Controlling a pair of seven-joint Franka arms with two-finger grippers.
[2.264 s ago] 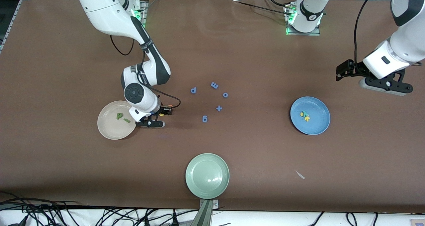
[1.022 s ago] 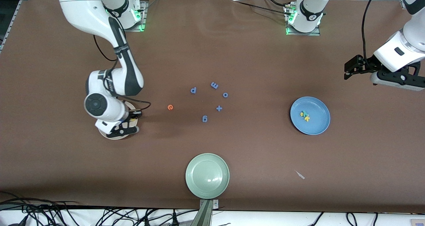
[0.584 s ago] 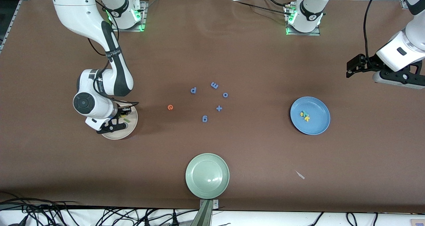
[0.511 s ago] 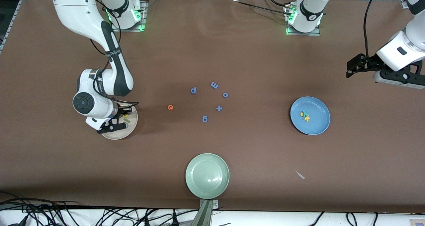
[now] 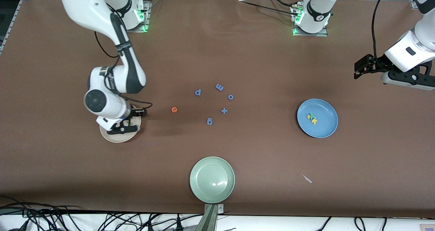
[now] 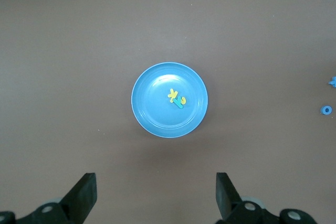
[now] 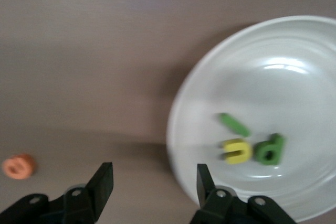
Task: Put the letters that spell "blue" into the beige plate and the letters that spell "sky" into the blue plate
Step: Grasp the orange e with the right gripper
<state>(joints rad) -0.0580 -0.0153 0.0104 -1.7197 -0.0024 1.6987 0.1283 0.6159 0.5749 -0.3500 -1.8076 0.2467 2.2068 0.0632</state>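
Right hand (image 5: pixel 126 125): open, empty, over the beige plate (image 5: pixel 115 138), lower left of frame.
Beige plate: holds b (image 7: pixel 269 149), l (image 7: pixel 234 124), u (image 7: pixel 234 150).
Left hand (image 6: pixel 156 195): open, waiting above the blue plate (image 5: pixel 326 129).

You can read loose letter pieces only: an orange e (image 5: pixel 174 109) on the table, and blue p (image 5: pixel 198 92), m (image 5: pixel 219 87), o (image 5: pixel 230 97), 9 (image 5: pixel 209 121), +.

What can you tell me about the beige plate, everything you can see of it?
The beige plate is round, shallow and cream-coloured with a raised rim and a glossy, smooth look. It sits flat on the brown table toward the right arm's end. Three small letters lie in it, close together: a green l, a yellow u and a dark green b. The right gripper hovers over its edge, fingers open and empty.
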